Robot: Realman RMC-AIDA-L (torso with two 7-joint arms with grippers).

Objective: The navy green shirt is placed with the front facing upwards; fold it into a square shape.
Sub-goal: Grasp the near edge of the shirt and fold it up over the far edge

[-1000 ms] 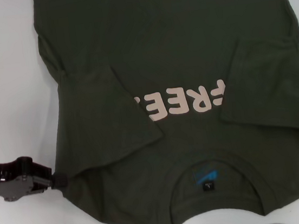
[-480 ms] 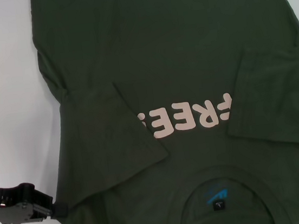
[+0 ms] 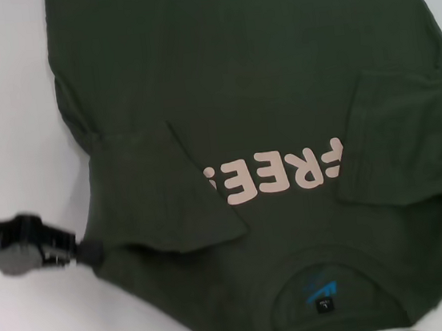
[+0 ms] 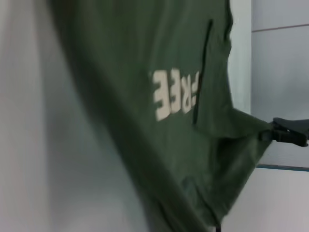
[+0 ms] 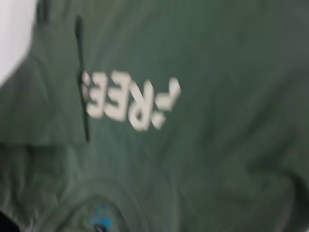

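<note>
At the near left edge of the white table, my left gripper pinches the shoulder edge of the navy green shirt, front up with both sleeves folded inward. Over the last second the gripper dropped, then rose again, and the collar slid nearer; I judge a crosswise fold is starting. My right gripper pinches the opposite shoulder, seen only from the left wrist. The hem is cut off.
</note>
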